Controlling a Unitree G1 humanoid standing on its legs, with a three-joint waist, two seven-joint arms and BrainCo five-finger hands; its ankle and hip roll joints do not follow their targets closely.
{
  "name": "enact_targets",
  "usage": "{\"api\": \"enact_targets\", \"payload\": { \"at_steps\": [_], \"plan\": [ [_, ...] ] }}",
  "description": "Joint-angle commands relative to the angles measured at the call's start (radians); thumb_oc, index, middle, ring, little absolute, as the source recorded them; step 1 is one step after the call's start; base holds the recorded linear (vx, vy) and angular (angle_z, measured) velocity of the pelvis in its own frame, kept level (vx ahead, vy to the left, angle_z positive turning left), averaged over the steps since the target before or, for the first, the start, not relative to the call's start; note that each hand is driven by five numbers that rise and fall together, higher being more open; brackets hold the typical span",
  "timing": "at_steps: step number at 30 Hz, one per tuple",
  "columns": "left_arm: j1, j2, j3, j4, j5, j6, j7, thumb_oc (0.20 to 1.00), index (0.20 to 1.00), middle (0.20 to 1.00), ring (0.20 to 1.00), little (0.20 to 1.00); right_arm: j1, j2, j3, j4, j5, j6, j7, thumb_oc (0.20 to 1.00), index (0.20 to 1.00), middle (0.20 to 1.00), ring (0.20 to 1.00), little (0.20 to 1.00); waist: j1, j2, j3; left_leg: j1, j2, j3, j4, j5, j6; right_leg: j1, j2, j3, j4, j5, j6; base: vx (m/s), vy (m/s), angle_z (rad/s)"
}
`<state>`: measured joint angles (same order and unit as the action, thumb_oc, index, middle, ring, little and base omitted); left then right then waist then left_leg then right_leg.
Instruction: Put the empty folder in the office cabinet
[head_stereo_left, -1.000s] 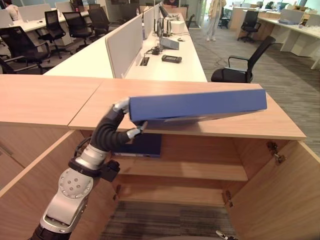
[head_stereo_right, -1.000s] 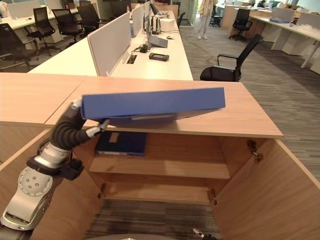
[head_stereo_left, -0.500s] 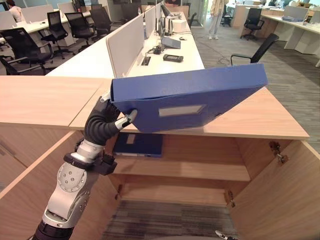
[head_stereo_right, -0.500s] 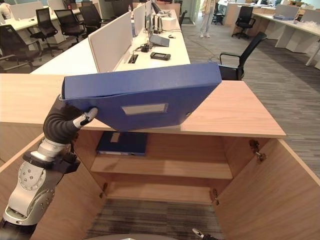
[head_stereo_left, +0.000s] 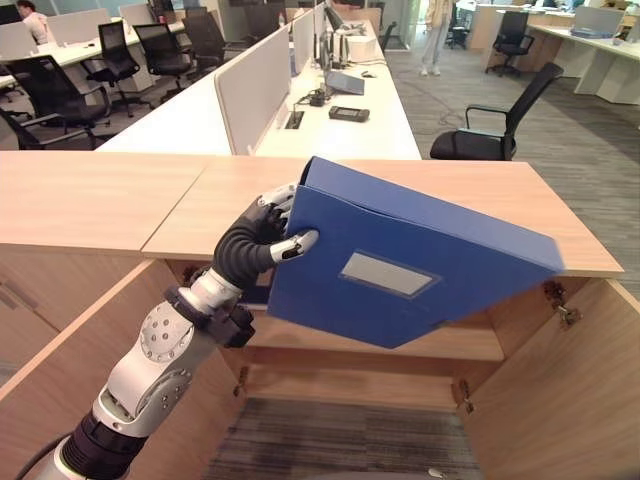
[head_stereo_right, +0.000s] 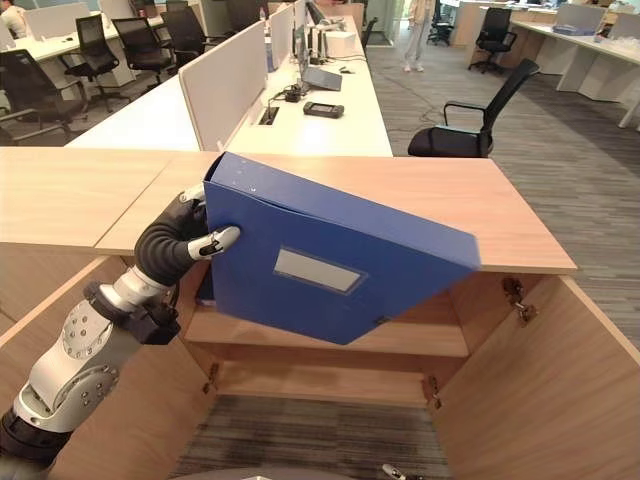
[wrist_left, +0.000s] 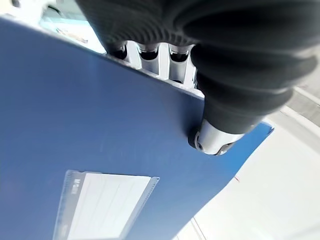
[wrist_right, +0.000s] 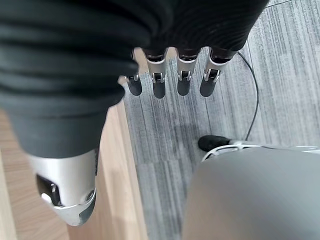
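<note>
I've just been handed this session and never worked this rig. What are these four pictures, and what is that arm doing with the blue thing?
You are looking through a two-armed robot. The two wide pictures come from its head, a stereo pair looking down at an open wooden office cabinet. The other two come from cameras on its wrists.

The left hand is curled round the edge of a blue folder, thumb on its labelled face, holding it tilted in front of the cabinet opening. The left wrist view shows that same grip close up. A second blue folder seems to lie on the shelf behind it.

The right hand hangs over the carpet, fingers relaxed, holding nothing.
</note>
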<state>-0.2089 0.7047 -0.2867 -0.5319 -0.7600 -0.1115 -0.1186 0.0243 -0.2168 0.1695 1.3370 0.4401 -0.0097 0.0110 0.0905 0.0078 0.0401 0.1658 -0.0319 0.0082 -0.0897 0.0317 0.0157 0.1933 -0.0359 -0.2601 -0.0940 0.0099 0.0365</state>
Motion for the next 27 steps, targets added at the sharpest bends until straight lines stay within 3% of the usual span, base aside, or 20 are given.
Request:
{"api": "enact_targets", "payload": {
  "at_steps": [1, 11, 17, 20, 27],
  "plan": [
    [-0.074, -0.023, 0.007, -0.044, -0.044, -0.058, 0.018, 0.2, 0.2, 0.2, 0.2, 0.2, -0.071, 0.035, 0.036, 0.025, -0.006, -0.01, 0.012, 1.0, 1.0, 1.0, 1.0, 1.0, -0.003, -0.042, -0.015, 0.03, 0.0, -0.035, 0.002, -0.09, 0.0, 0.015, -0.009, 0.005, 0.007, -0.016, 0.054, 0.0, 0.0, 0.0],
    [0.089, -0.068, 0.067, 0.005, 0.077, -0.025, 0.045, 0.2, 0.2, 0.2, 0.2, 0.2, -0.069, 0.035, 0.022, -0.046, 0.047, -0.029, 0.009, 1.0, 1.0, 1.0, 1.0, 1.0, 0.003, -0.043, -0.007, 0.032, -0.001, -0.034, 0.002, -0.094, 0.003, 0.016, -0.01, 0.008, 0.007, -0.017, 0.053, 0.0, 0.0, 0.0],
    [0.284, -0.057, 0.153, 0.014, 0.081, 0.004, 0.021, 0.2, 0.2, 0.2, 0.2, 0.2, -0.078, 0.018, 0.053, -0.302, 0.101, -0.055, 0.012, 1.0, 1.0, 1.0, 1.0, 1.0, 0.014, -0.041, 0.0, 0.03, 0.002, -0.032, 0.002, -0.093, 0.005, 0.012, -0.01, 0.007, 0.007, -0.016, 0.052, 0.0, 0.0, 0.0],
    [0.435, -0.058, 0.257, 0.039, 0.097, 0.01, -0.011, 0.2, 0.2, 0.2, 0.2, 0.2, 0.001, -0.042, 0.021, -0.372, 0.072, -0.045, 0.067, 1.0, 1.0, 1.0, 1.0, 1.0, 0.015, -0.045, 0.009, 0.029, 0.002, -0.027, 0.002, -0.094, 0.003, 0.01, -0.011, 0.006, 0.007, -0.017, 0.053, 0.0, 0.0, 0.0],
    [0.56, -0.127, 0.373, 0.101, 0.137, 0.004, 0.01, 0.2, 0.2, 0.2, 0.2, 0.2, 0.131, -0.134, -0.087, -0.704, 0.028, -0.064, 0.045, 1.0, 1.0, 1.0, 1.0, 1.0, -0.007, -0.046, 0.005, 0.034, 0.007, -0.015, 0.002, -0.099, 0.004, 0.011, -0.01, 0.01, 0.007, -0.025, 0.051, 0.0, -0.005, -0.08]
  ]
}}
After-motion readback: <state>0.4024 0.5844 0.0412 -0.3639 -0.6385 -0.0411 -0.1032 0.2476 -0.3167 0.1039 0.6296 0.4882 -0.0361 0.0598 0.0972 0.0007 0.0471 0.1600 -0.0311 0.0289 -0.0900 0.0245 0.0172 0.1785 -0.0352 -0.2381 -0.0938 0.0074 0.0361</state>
